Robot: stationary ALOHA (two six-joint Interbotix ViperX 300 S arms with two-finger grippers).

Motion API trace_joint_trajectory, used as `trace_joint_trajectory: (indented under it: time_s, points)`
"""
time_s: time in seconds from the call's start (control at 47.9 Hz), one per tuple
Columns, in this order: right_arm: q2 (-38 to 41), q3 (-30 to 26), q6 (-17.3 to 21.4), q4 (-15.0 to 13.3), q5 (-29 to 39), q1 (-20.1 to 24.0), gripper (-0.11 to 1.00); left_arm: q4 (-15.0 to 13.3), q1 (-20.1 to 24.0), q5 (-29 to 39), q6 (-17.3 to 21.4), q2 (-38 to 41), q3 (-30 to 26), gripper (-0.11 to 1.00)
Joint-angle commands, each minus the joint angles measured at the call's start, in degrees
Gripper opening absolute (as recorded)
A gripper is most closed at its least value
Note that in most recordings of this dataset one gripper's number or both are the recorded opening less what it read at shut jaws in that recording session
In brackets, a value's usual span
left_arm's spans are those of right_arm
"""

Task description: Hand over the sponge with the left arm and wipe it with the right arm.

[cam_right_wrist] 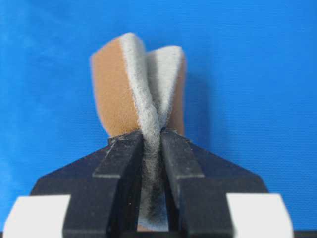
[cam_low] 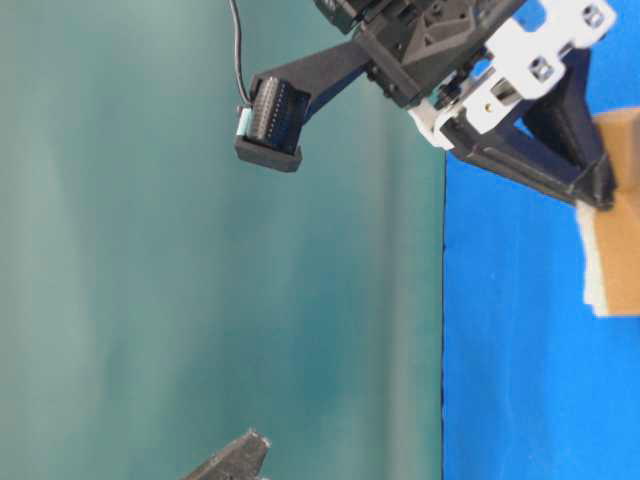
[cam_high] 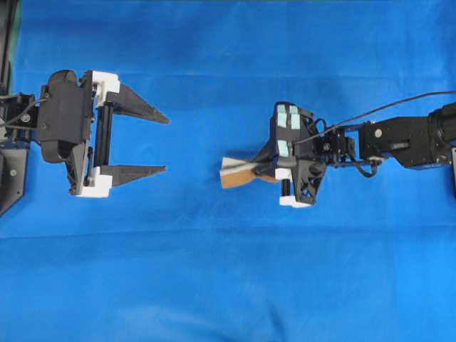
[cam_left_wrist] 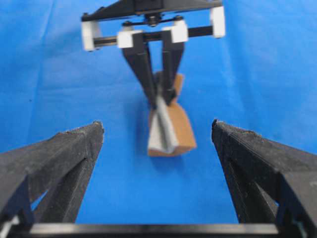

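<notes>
The sponge [cam_high: 237, 174], orange-brown with a grey-white scouring face, is pinched and folded between the fingers of my right gripper [cam_high: 262, 168]. It sticks out leftward toward the left arm. In the right wrist view the grey face of the sponge [cam_right_wrist: 133, 84] bulges out past the right gripper [cam_right_wrist: 151, 136], which is shut on it. My left gripper [cam_high: 167, 144] stands wide open a short way left of the sponge, holding nothing. In the left wrist view the left gripper [cam_left_wrist: 157, 126] frames the sponge [cam_left_wrist: 173, 134] and the right gripper [cam_left_wrist: 159, 99] beyond it.
A blue cloth [cam_high: 228, 285] covers the whole table. The right arm's cable [cam_high: 399, 103] arcs above its wrist. In the table-level view, the right gripper [cam_low: 598, 195] and the sponge [cam_low: 615, 250] sit at the top right, and a left fingertip [cam_low: 240, 455] shows at the bottom.
</notes>
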Motion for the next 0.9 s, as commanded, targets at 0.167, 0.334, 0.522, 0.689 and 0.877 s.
trace_joint_trajectory:
  time_s: [0.167,0.334,0.522,0.689,0.877]
  points:
    - [0.0,-1.0,-0.4,-2.5,-1.4,-8.3,0.16,-0.1,-0.1,-0.5,0.1,-0.3,-0.6,0.90]
    - [0.0,-1.0,-1.1,-5.8,-1.7,-12.8,0.17,0.0,-0.1,-0.5,0.1,-0.3,-0.6,0.90]
    - [-0.1,-0.8,-1.6,-6.6,-2.4,-14.3,0.16,-0.1,-0.1,-0.5,0.1,-0.1,-0.6,0.90]
    - [-0.1,-0.7,-1.3,-6.6,-2.4,-13.2,0.17,-0.1,-0.1,-0.5,0.1,-0.3,-0.6,0.90]
    - [-0.1,-0.1,0.0,-5.7,-2.3,-7.0,0.16,0.0,-0.1,-0.5,0.1,-0.3,-0.6,0.90]
